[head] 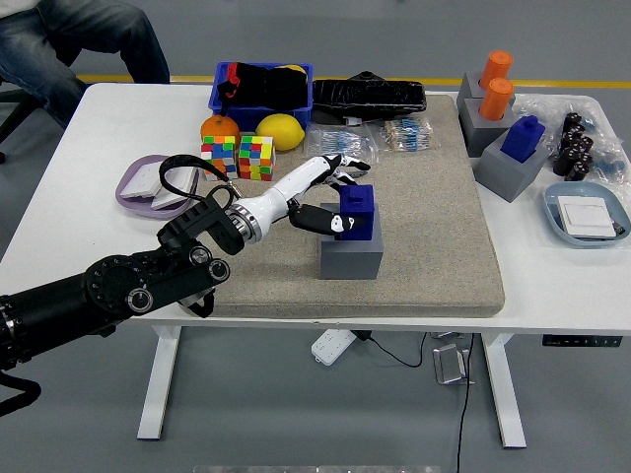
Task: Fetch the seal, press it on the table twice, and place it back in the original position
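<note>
One arm did all the work at this moment: the robot's left hand (330, 197), white with black fingertips, had reached in from the left and was wrapped around the dark blue block-shaped seal (357, 211), thumb on the near-left face and the other fingers curling over the far side. The right hand wasn't in view at all.

The seal sat in the top of its grey square holder (351, 252), roughly in the middle of the beige felt mat (434, 236) on the white bench (99, 148). It looked seated or at most barely raised; I honestly couldn't tell which.

So I'd call this the return step, right at the set-down, with both presses done and the release not yet done.

The next move probably called for settling the seal in its holder, then letting go. The two colourful puzzle cubes (239, 156) sat just far-left of the wrist, so swinging that way looked risky. Another blue seal in a grey holder (520, 148) stood well apart at the far right, untouched.
</note>
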